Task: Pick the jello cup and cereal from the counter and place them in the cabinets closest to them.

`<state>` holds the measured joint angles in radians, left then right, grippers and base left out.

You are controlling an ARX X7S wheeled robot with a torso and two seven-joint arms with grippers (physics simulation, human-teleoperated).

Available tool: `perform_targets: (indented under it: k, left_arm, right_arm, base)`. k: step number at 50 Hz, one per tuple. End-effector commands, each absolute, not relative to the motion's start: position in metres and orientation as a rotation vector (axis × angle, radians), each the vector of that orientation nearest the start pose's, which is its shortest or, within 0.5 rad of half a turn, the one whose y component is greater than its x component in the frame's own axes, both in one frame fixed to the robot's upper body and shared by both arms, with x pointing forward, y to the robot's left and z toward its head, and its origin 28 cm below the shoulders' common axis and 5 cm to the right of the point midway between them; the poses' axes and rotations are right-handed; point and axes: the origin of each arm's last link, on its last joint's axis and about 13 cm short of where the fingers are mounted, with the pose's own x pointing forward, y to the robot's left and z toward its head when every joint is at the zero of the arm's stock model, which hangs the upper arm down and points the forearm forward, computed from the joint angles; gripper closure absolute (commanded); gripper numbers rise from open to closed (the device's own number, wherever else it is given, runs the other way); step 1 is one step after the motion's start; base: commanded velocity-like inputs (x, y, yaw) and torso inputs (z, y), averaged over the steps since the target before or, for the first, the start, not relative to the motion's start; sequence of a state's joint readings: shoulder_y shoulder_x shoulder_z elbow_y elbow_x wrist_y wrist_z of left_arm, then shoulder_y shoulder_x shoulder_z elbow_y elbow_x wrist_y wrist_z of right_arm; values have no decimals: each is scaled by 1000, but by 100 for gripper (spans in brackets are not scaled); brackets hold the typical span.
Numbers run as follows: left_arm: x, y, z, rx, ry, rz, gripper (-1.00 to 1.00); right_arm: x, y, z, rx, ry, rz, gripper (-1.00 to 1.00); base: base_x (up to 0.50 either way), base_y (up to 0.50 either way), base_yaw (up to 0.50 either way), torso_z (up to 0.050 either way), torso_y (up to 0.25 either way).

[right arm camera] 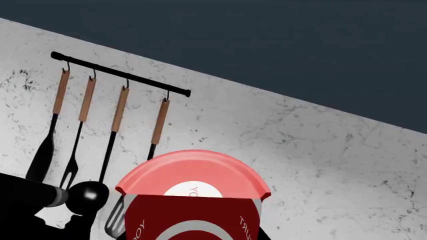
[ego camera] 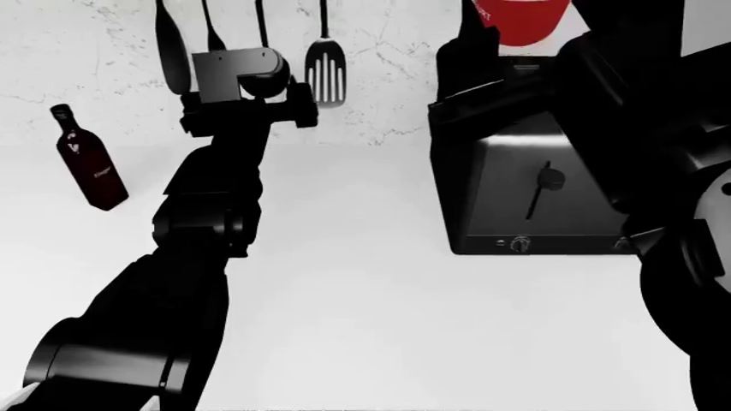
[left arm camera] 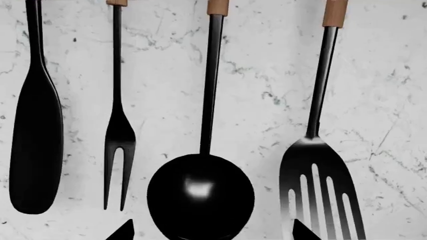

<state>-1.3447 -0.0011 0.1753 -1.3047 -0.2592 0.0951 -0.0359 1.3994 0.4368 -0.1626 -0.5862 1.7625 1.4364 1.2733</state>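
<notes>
**Ann:** Left arm (ego camera: 171, 282) fills the near corner, reaching up across the counter (ego camera: 365, 325), past the dark red bottle (ego camera: 89, 163) standing far left.

**Bo:** And the left gripper (left arm camera: 213, 232) hovers at the wall, fingertips (left arm camera: 123, 231) apart with nothing between them, facing the hanging utensils: fork (left arm camera: 119, 135), ladle (left arm camera: 200, 195), slotted turner (left arm camera: 320, 190).

**Ann:** Moving right, the toaster (ego camera: 537, 188) sits on the counter, and above it is the jello cup (ego camera: 523, 19), up in the air.

**Bo:** Carried by the right gripper (ego camera: 485, 34). Its fingers barely show, but the cup hangs right before that wrist camera, so they look clamped on it.

**Ann:** So the pick looks done and the placing step is in hand?

**Bo:** That's the reading. A dark panel (right arm camera: 267, 40) above the marble wall is probably the cabinet. The next move calls for lifting the cup higher, keeping it upright, and clearing the utensil rail (right arm camera: 120, 74).

**Ann:** Cereal?

**Bo:** Not in view.
</notes>
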Motion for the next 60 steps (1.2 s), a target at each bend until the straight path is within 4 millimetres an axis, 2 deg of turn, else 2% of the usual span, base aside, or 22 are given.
perform_targets:
  k: [1,6,14,23,38,42,48,60]
  left_arm:
    - [437,197,205,-96,-128,-12,-100]
    - [437,197,205,-95,-130,-12,-100]
    - [437,197,205,-95,-133,-12,-100]
    - [437,196,205,-86,-137,-11,-100]
    - [437,196,204,-75,-140,-9,-100]
    - [437,196,204,-71,-140,-8,-100]
    - [437,196,204,-67,-141,-7,-100]
    - [437,195,204,-53,-144,-9,-100]
  right_arm:
    - [189,-89,351,-264,-355,141,100]
    - [179,-90,349,-190,-450,161,100]
    - [153,-88,327,-48,-533,163,100]
    - [118,-86,327,-4,-601,95,100]
    - [110,-96,344,60,-714,1,100]
    - [97,-100,358,39,-769,-16,100]
    - [82,-92,374,-2,-815,0,100]
    - [64,-96,380,-61,-905,14,100]
  base:
    - [500,-1,0,0,0]
    - [500,-2,0,0,0]
    - [16,0,0,0,0]
    - [0,0,0,0,0]
    - [0,0,0,0,0]
    - [0,0,0,0,0]
    - [0,0,0,0,0]
    - [0,0,0,0,0]
